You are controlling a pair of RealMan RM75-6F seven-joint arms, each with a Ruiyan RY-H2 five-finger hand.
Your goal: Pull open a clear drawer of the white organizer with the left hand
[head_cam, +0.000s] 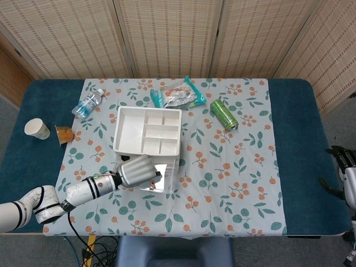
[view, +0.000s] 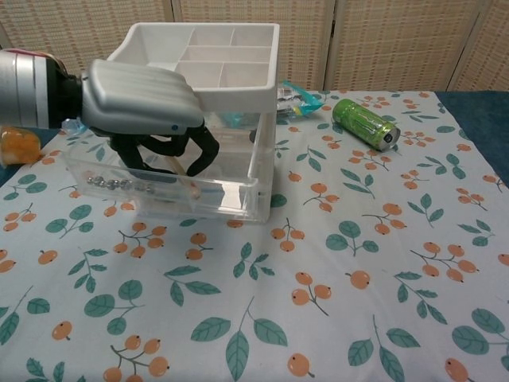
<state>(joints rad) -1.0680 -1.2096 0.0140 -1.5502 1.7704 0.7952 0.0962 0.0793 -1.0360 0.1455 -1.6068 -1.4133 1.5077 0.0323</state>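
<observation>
On the blue table (head_cam: 300,139) lies one floral cloth printed with orange berries and green leaves (head_cam: 233,183). There is one white plastic organizer with a divided tray top (head_cam: 148,130), and one clear plastic drawer (view: 159,185) stands pulled out of it; small metal beads in a row (view: 119,183) lie inside, too small to count surely. One clear plastic water bottle with a blue label (head_cam: 88,103) lies on its side, as does one green drink can (head_cam: 223,114). There is one crinkled teal and silver snack packet (head_cam: 178,95), one white paper cup (head_cam: 38,128) and one small cup of orange jelly (head_cam: 65,134). Two robot hands show: the grey left hand (head_cam: 137,170) and the dark right hand (head_cam: 340,158).
</observation>
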